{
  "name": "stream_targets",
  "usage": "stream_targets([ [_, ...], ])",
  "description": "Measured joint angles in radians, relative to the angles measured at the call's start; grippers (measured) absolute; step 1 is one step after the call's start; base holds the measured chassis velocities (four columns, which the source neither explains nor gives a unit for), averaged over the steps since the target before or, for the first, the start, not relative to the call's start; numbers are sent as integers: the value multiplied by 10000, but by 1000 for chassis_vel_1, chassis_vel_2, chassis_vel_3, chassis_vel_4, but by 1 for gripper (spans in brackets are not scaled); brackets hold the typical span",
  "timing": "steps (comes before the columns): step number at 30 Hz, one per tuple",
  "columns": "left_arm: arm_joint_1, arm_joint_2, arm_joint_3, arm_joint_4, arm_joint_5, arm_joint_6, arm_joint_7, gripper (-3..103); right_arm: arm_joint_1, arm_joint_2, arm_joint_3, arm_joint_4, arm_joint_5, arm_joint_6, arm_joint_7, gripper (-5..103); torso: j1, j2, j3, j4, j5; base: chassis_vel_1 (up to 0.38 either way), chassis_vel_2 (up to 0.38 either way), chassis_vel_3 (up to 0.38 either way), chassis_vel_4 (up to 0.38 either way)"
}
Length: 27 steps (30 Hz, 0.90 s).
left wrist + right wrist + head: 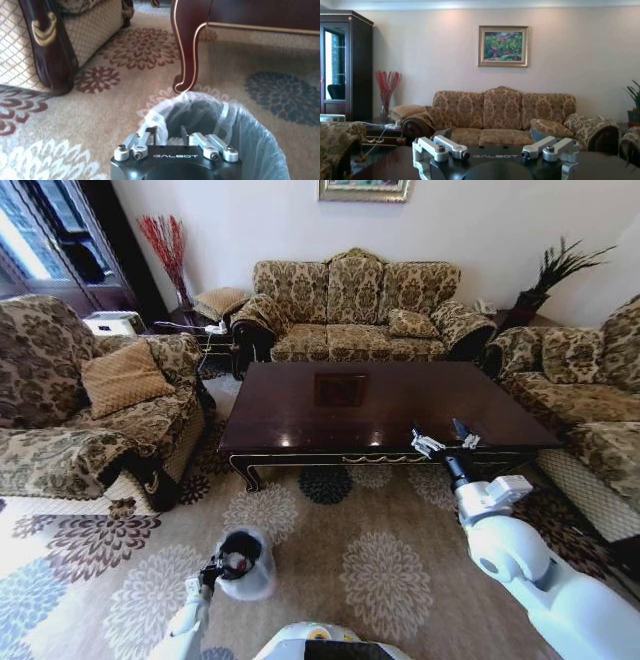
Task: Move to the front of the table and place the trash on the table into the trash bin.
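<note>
The table stands ahead, dark and glossy, and I see no trash on its top; the trash is in the bin under my left gripper. The trash bin sits on the carpet at my lower left, lined with a white bag. My left gripper hangs over the bin's mouth. In the left wrist view this gripper is open above the bin with nothing between its fingers. A small reddish spot shows by the fingers; I cannot tell what it is. My right gripper hovers open over the table's front right edge, holding nothing.
Patterned sofas ring the table on the left, back and right. The table's curved leg stands just beyond the bin. An armchair's dark wooden corner is close on the left. Flowered carpet lies in front.
</note>
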Motion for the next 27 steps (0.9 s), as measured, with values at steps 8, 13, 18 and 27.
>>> stream_targets([
  [8,1259,543,-369,-3365,-890,596,-229,64,55,76,-38,198,46,-45,14,100,0,1,0,0,3,0,0,0,0],
  [13,2228,762,-789,-6529,-1573,1216,-831,81,47,106,-11,408,127,-178,34,100,0,0,0,-1,0,0,0,0,0],
  [18,3221,609,-1208,-9592,-1826,2052,-1697,96,-585,354,548,474,-89,-555,11,100,0,1,0,2,4,0,0,0,0],
  [27,4008,-43,-932,-14093,-1122,3690,-3415,100,-3049,1465,2484,279,-1332,-634,-1721,100,-1,1,-1,-3,4,0,0,0,0],
])
